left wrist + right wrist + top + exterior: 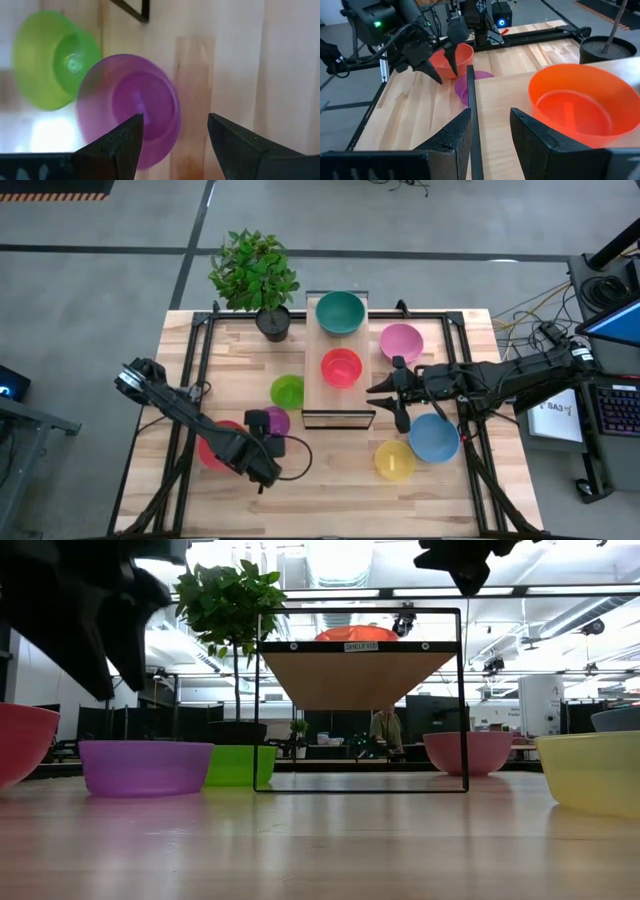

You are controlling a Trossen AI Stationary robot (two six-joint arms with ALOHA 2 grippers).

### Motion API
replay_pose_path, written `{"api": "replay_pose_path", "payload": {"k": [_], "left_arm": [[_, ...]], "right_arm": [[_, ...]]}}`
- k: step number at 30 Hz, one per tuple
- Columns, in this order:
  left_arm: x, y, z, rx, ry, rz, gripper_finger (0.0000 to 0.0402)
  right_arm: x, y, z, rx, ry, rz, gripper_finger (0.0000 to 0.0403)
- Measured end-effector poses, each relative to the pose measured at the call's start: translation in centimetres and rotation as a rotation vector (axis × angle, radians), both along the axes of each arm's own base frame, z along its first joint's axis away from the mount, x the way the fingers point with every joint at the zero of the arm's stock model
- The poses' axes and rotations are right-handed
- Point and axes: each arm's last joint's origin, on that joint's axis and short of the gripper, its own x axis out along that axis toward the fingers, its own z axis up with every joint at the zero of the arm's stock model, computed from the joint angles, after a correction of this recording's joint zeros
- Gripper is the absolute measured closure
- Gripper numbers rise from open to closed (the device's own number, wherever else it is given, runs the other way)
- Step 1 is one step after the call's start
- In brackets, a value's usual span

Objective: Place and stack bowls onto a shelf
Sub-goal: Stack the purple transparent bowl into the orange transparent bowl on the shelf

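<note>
Spread apart, my left gripper (172,135) hovers over one purple plastic bowl (129,109), one green bowl (51,59) just beside. My right gripper (397,393), also spread, hangs beside the light-wood shelf (312,370), which holds two bowls: red (341,367) and teal (340,312).

One camera looks straight down on the counter (330,480); another sits level at its surface. Both wrist cameras, close in, share the purple bowl (130,107).

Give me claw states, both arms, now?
Left claw: open, empty, over the purple bowl.
Right claw: open, empty, at the shelf edge beside the red bowl.
</note>
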Motion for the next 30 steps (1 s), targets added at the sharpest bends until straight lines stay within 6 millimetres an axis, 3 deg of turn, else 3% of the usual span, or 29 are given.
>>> {"api": "replay_pose_path", "payload": {"k": [8, 30], "left_arm": [[-0.3, 1.9, -2.0, -0.037, -0.013, 0.018, 0.0196], [-0.7, 2.8, -5.3, -0.117, -0.083, 0.023, 0.0224]], "right_arm": [[0.1, 0.5, -0.4, 0.007, 0.016, 0.016, 0.028], [0.3, 1.9, -1.1, 0.027, 0.054, 0.063, 0.028]]}}
